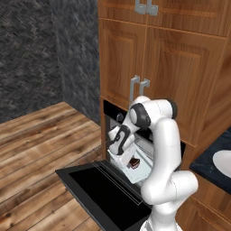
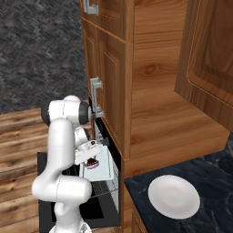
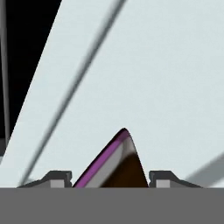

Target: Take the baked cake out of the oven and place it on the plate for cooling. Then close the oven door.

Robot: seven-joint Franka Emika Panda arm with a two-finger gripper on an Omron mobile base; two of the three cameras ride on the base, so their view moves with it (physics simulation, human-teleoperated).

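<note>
The black oven (image 1: 113, 116) stands open, its door (image 1: 103, 189) folded down flat in front. A pale flat tray (image 1: 140, 175) lies on the wire rack inside. The baked cake (image 1: 134, 163) is a small dark brown chunk sitting on that tray. My gripper (image 1: 128, 161) reaches into the oven with its fingers on either side of the cake. In the hand view the cake (image 3: 118, 166) fills the gap between my gripper's (image 3: 109, 177) tips, which press its sides. The right base view shows the gripper (image 2: 91, 158) over the cake (image 2: 93, 163), and the white plate (image 2: 174, 195) on the dark counter to the right.
Wooden cabinets (image 1: 171, 67) frame the oven above and to the right. The lowered oven door (image 2: 102, 209) juts out over the wooden floor (image 1: 40, 149). A dark counter (image 2: 209, 182) carries the plate, whose edge (image 1: 223, 162) peeks in at the right of the left base view.
</note>
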